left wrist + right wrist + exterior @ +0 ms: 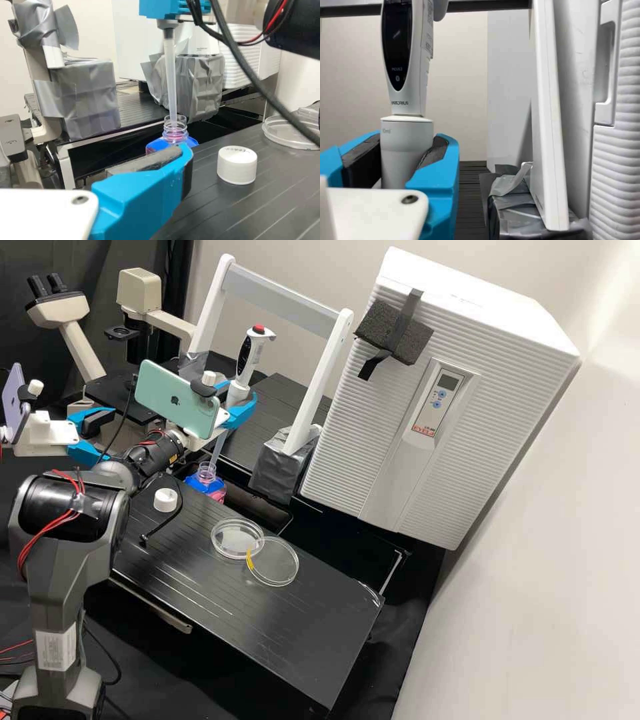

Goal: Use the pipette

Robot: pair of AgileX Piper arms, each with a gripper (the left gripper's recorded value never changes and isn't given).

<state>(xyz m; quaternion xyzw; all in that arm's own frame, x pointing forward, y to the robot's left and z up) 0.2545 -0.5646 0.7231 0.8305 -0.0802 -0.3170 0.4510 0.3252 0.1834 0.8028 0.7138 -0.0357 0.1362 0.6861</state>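
In the high view, the pipette (pixel 252 353) is held upright, pinched low on its white body by the right pincer (pixel 235 400), and its long clear tip is pointed down into the open neck of a small bottle (pixel 208 481) of pink liquid at the back corner of the black desk (pixel 267 620). The bottle's white cap (pixel 165 499) is set just beside it, and two clear dishes (pixel 237 538) (pixel 273 561) lie nearer the middle, their rims touching. The left pincer (pixel 107 435) is seen well apart from the bottle, its fingers spread and nothing between them. In the left wrist view, one blue finger (pixel 145 200) is in front, and beyond it the tip (pixel 171 75) is seen entering the bottle (pixel 172 142) close to the centre of the neck; how deep it goes cannot be told. The cap (pixel 237 164) stands to one side. In the right wrist view, the pipette (pixel 402 65) is clamped between the two padded fingers of the right pincer (pixel 400 160). The step in hand is judged to be drawing up liquid. It is done well if the tip is kept vertical and clear of the neck wall, since the bottle is not held and could be tipped by a sideways drag, and if the tip is sunk under the liquid before the red button (pixel 259 330) is worked.
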